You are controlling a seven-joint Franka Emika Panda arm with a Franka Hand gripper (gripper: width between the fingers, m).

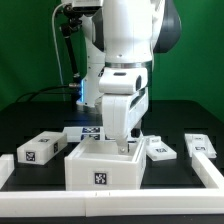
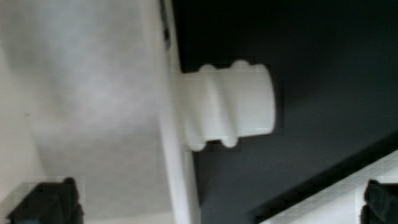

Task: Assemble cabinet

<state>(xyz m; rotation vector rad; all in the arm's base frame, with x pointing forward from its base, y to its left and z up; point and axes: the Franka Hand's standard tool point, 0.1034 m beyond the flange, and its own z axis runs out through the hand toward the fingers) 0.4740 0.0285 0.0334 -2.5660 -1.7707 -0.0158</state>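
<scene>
Standing at the back of the table (image 1: 35, 118), I record first the cabinet body (image 1: 100, 168): a plain white box with one square tag on its front face, sitting directly beneath the jaws. The gripper (image 1: 126, 147) hangs at the box's back rim. Whether it touches the box cannot be confirmed from the exterior view.

The wrist view shows the dark fingertips (image 2: 50, 203) at opposite edges, so the jaws are spread wide and pinch nothing. Between them runs a white panel wall (image 2: 98, 110), with a ribbed white knob (image 2: 231, 105) projecting from its side.

Loose parts lie to either side of the jaws and well apart from them. A tagged block (image 1: 40, 150) is on the exterior view's left, and a small panel (image 1: 160, 149) and an end block (image 1: 201, 147) are on its right. Behind the jaws lies the marker board (image 1: 88, 133).

Assessment: the cabinet body looks rigid, light and smooth-faced, so it is liable to slip or skate if nudged. A thin wall is the sound place to grip it, with one finger inside and one outside, clear of the knob, which may snap under side load.
</scene>
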